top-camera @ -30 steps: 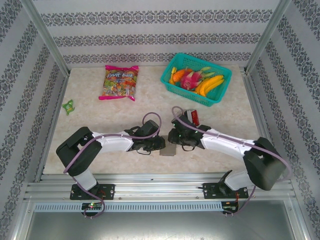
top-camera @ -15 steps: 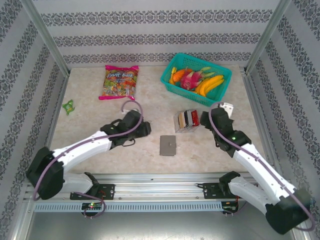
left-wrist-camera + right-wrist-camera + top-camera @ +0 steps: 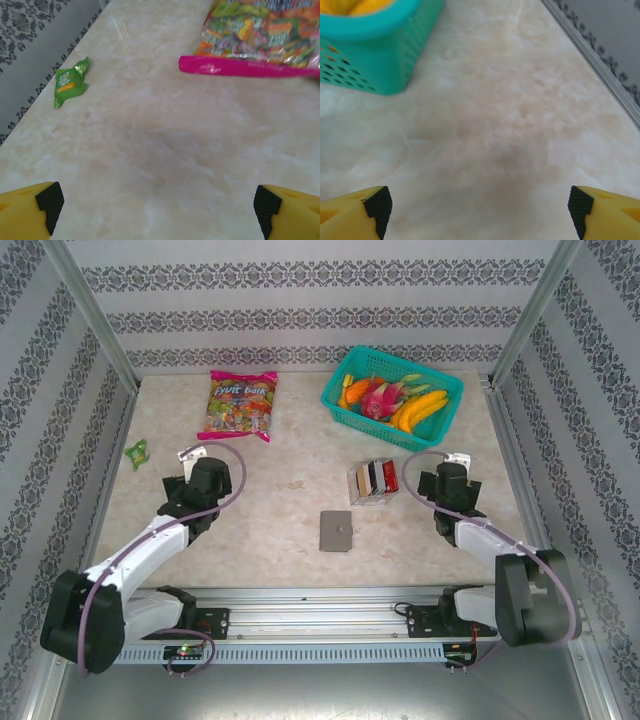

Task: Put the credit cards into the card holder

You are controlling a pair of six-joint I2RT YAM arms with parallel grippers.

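The cards (image 3: 373, 480) sit in a little fanned stack right of mid-table, a pale tan card at the left end, then white, black, and red at the right. The holder (image 3: 336, 531) lies flat just nearer the arms and a touch to the left, a dark gray square, close to the stack but not touching it. Nothing is gripping either one.

Out to the right of the cards is the right gripper (image 3: 480, 205). Its yellow fingers (image 3: 350, 210) with black pads are spread wide, with bare table (image 3: 290, 480) between them. Ahead of it in its wrist view is the wall of the teal basket (image 3: 375, 60), which stands at the far right of the table holding bananas (image 3: 420, 408) and a pink dragon fruit (image 3: 378, 398).

Over on the other side, the left gripper (image 3: 159, 207) is well apart from the holder. Its jaws are wide apart too, and there is only marble between the pads. Ahead of it to the left lies a small green packet (image 3: 70, 87), and to the right the pink edge of the candy bag (image 3: 260, 35), which lies flat at the far left of the table.
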